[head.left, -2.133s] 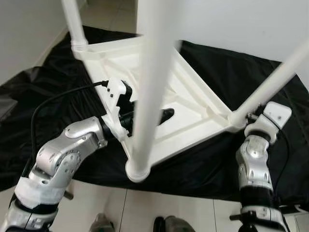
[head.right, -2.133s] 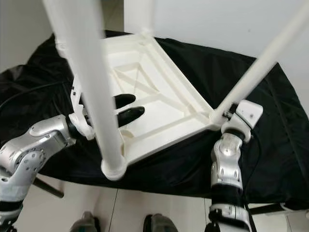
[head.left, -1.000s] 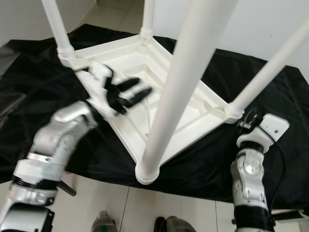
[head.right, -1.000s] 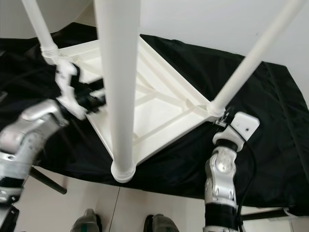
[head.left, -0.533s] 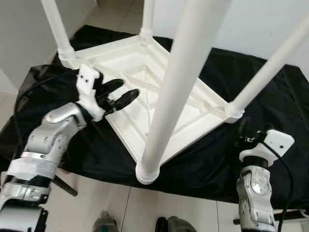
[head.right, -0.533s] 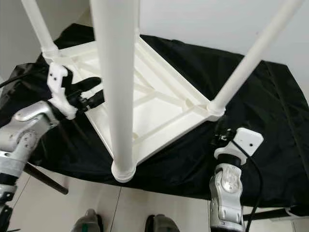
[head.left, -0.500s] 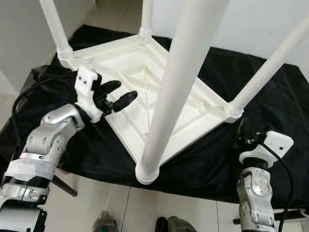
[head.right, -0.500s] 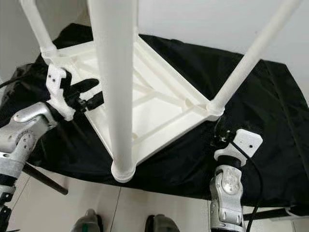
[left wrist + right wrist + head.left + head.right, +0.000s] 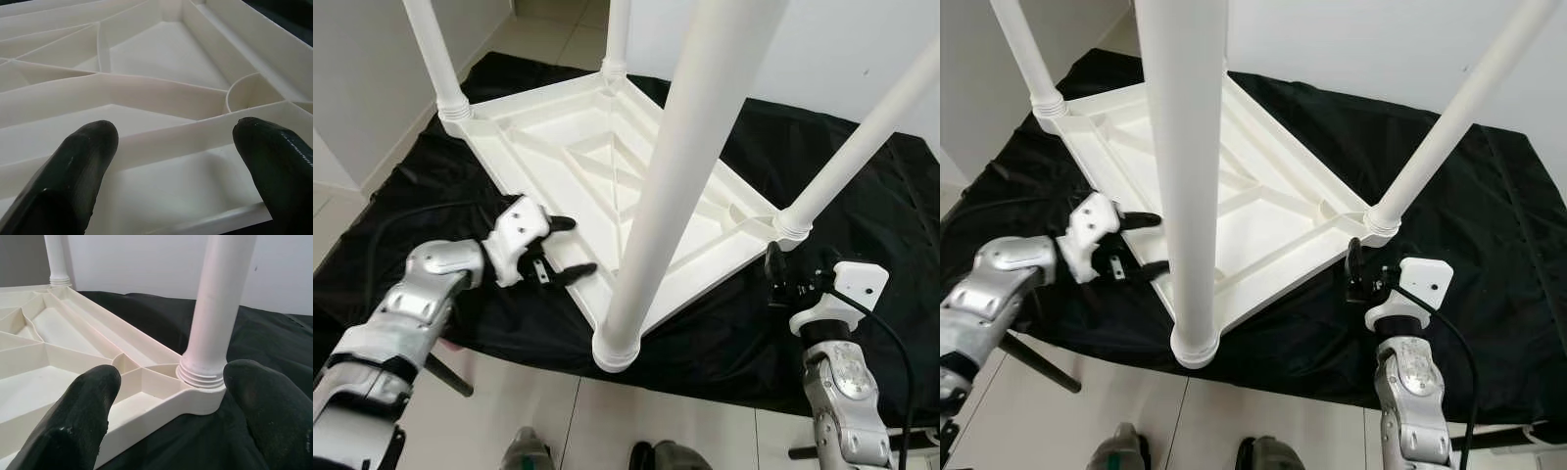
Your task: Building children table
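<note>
1. Since a moment ago we have drawn our left pincer (image 9: 560,249) down off the ribbed underside to the near-left edge of the children's table (image 9: 570,157), and our right pincer (image 9: 1354,268) has pulled back from the right leg's (image 9: 1449,116) socket.
2. Upside down on the black cloth (image 9: 862,206), the children's table has its legs pointing up; the near leg (image 9: 690,157) stands at about 6 o'clock of the top, the right leg at 3, the left leg (image 9: 433,54) at 10.
3. Our left pincer is released, its fingers (image 9: 80,164) spread along the rim, gripping nothing.
4. Our right pincer is also released; in its wrist view the fingers (image 9: 80,416) frame the right leg's threaded collar (image 9: 201,377) without touching it.
5. We judge all the legs that we can see to be seated, so the step in hand is likely checking or taking hold of the frame.
6. To do it well, we should close the left fingers squarely over the rim wall, not on a thin rib.
7. We should approach the collar level and keep clear of the cloth, which could snag.
</note>
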Controlling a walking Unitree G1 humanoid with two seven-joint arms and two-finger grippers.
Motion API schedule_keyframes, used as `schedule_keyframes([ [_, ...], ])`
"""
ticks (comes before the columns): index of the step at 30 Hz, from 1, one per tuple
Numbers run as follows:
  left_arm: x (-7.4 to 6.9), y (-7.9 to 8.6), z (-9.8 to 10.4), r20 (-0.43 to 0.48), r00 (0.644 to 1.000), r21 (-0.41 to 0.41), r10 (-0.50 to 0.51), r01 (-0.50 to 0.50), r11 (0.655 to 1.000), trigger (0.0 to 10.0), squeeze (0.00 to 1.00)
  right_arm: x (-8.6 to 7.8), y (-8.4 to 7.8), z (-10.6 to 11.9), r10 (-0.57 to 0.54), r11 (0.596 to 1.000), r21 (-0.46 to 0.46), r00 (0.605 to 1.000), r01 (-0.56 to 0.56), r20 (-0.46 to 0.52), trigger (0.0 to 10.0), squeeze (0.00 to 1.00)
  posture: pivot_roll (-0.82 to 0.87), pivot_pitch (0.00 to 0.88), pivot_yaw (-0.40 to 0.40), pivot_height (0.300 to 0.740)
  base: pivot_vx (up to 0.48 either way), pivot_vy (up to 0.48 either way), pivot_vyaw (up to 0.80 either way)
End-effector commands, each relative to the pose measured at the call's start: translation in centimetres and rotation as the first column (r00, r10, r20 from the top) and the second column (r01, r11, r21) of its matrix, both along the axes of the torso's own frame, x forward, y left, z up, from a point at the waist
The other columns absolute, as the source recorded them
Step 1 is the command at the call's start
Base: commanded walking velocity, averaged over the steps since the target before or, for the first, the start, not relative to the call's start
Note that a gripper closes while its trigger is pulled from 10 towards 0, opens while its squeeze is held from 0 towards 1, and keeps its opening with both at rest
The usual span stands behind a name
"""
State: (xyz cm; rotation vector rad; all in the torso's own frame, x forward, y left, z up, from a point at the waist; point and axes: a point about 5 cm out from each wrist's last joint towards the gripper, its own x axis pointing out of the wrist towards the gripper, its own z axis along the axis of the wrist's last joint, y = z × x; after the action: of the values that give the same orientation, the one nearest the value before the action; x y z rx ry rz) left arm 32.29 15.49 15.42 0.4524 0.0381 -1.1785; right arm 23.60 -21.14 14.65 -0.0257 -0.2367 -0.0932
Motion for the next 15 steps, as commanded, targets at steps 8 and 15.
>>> schedule_keyframes([
  [8,0.5,-0.5,-1.3,0.005,0.998,0.116,-0.059,0.058,0.992,10.0,0.00,-0.8,0.7,-0.5,0.051,0.999,-0.005,0.998,-0.051,-0.040,10.0,0.00,0.07,0.060,-0.033,0.740,0.000,0.000,0.00],
  [15,0.7,-1.4,-1.8,0.025,0.994,0.106,-0.108,0.105,0.989,10.0,0.00,-0.9,0.7,-0.5,0.056,0.998,-0.008,0.997,-0.056,-0.055,10.0,0.00,0.06,0.060,-0.024,0.740,0.000,0.000,0.00],
])
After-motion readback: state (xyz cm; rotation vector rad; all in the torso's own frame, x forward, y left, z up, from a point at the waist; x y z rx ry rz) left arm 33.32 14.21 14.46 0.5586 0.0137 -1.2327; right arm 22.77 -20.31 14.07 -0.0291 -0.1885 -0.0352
